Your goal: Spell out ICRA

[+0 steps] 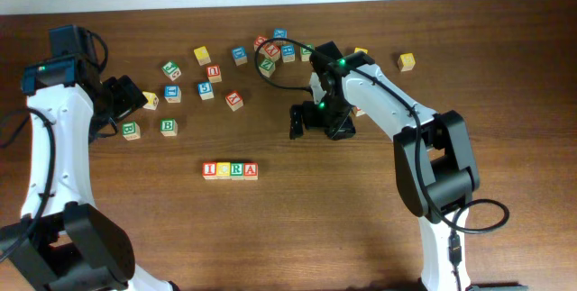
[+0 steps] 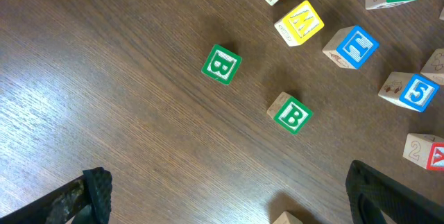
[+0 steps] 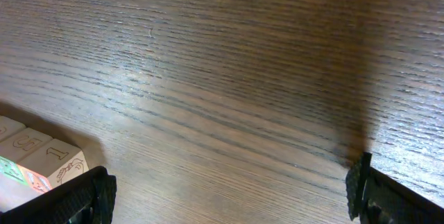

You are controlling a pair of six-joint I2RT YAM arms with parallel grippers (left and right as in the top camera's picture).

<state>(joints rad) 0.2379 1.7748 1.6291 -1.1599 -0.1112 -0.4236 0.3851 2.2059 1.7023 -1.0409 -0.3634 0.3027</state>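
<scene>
Overhead view: the four letter blocks [image 1: 230,170] sit touching in a row on the worktop [image 1: 315,228], reading I, C, R, A. The left end effector [image 2: 229,200] and right end effector [image 3: 232,193] both gape wide, holding nothing. The spelling looks finished; the next move is probably only drawing the arms clear without nudging the row.

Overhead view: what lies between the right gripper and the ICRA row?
Nothing: only bare wooden table separates the right gripper from the ICRA row. The overhead view shows that stretch plainly.
</scene>
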